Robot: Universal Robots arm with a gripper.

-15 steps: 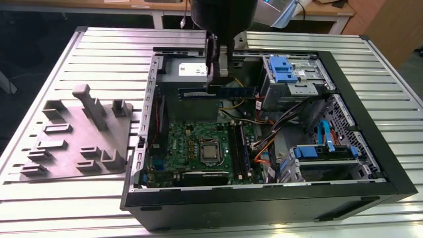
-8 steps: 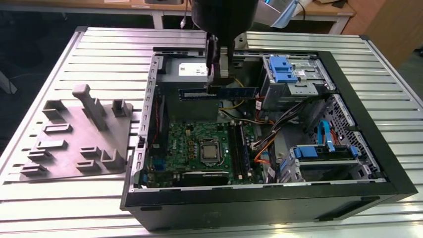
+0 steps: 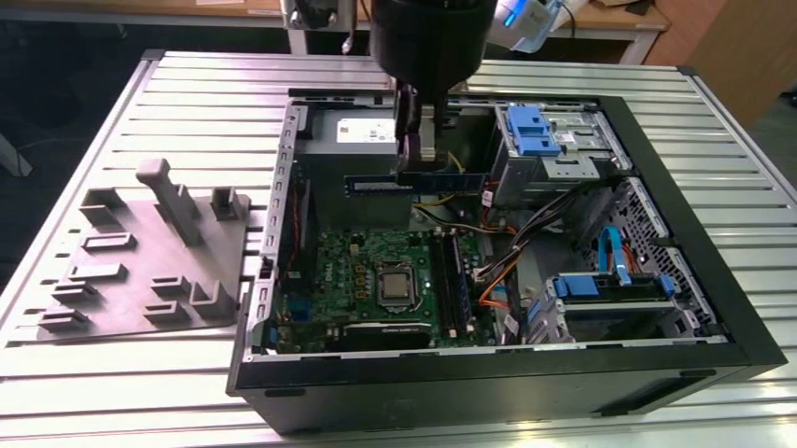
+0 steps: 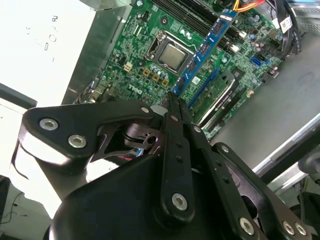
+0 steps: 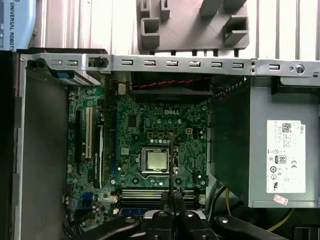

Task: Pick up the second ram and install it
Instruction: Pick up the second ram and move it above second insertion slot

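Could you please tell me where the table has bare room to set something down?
The ribbed metal table is bare beyond and before the grey plastic fixture plate. The open black computer case is crowded: green motherboard, orange cables, and the gripper holding the thin blue memory stick.

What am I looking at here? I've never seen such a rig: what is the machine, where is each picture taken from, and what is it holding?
The machine is one robot arm ending in a gripper. The exterior view comes from a camera off the arm; both wrist views come from cameras riding near the gripper. On a slatted metal table lies an open computer case with its green motherboard exposed; beside it, on the exterior view's left, sits a grey fixture plate. The gripper is shut on the second ram, a thin blue memory stick, held in the air over the motherboard, not in a slot.
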